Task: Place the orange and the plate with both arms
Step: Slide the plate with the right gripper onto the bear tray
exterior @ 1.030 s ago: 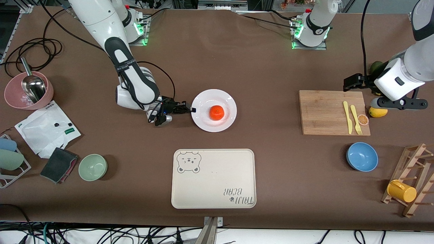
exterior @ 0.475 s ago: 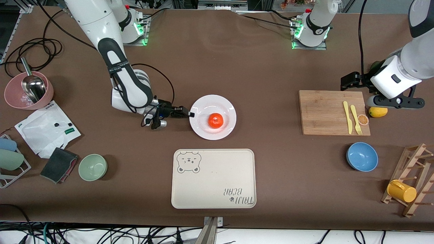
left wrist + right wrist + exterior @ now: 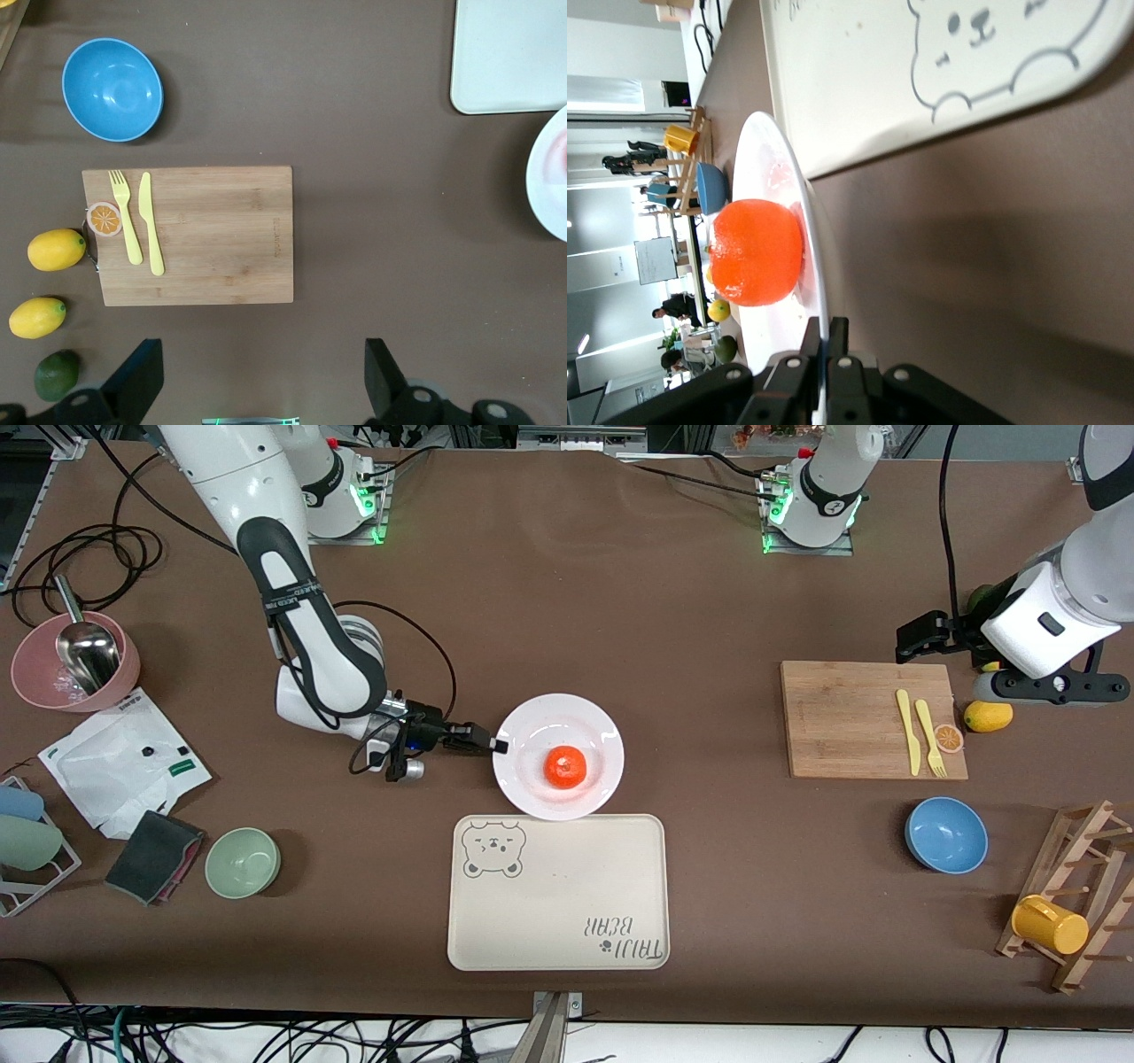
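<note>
I've got the right hand (image 3: 496,745) clamped on the rim of the plate (image 3: 599,737), at the edge toward the right arm's end of the surface. Wrist cam confirms: fingers (image 3: 824,341) pinched tight on the thin rim, one above, one below. Edge grip makes sense bc the plate is too wide to span any other way.

The orange (image 3: 565,767) sits on the plate, roughly mid-dish, so it rides along w/ the plate and needs no grasp of its own. Plate looks held about level, which I judge is why the fruit isn't rolling.

Plate's camera-side rim just overlaps the edge of the bear tray (image 3: 558,921). I read that as the drop spot, so pretty far along, but set-down not yet done. The plate is off the surface.

Left hand (image 3: 928,640) waits w/ jaws spread wide, holding nothing, up over the surface by the cutting board (image 3: 850,717), well apart from the plate. Its cam looks down on the board, blue bowl (image 3: 112,88), lemons (image 3: 56,250).
</note>
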You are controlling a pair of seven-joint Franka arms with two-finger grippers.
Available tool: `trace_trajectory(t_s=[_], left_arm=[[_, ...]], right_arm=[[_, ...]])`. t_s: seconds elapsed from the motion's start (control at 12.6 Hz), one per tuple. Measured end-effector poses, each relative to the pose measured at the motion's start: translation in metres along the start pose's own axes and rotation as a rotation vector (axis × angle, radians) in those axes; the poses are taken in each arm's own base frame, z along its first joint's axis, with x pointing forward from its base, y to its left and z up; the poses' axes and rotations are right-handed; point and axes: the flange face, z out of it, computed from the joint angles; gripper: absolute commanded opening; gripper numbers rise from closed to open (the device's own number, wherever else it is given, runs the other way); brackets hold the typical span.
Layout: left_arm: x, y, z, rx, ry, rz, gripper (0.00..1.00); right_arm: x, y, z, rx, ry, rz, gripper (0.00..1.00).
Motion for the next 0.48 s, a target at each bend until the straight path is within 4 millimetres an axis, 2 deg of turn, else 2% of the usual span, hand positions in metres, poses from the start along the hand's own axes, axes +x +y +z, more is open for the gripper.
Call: trace_trajectory(t_s=[0.24,0.48], left_arm=[[-0.001,0.004,0.000,0.001,-0.008,0.003,1.00],[-0.002,0.003,0.000,0.001,-0.009,0.002,1.00]], right_arm=[[0.029,-0.012,0.002,0.022,0.025,0.047,0.00],[0.064,-0.035,0.009,0.011,0.024,0.101,0.00]])
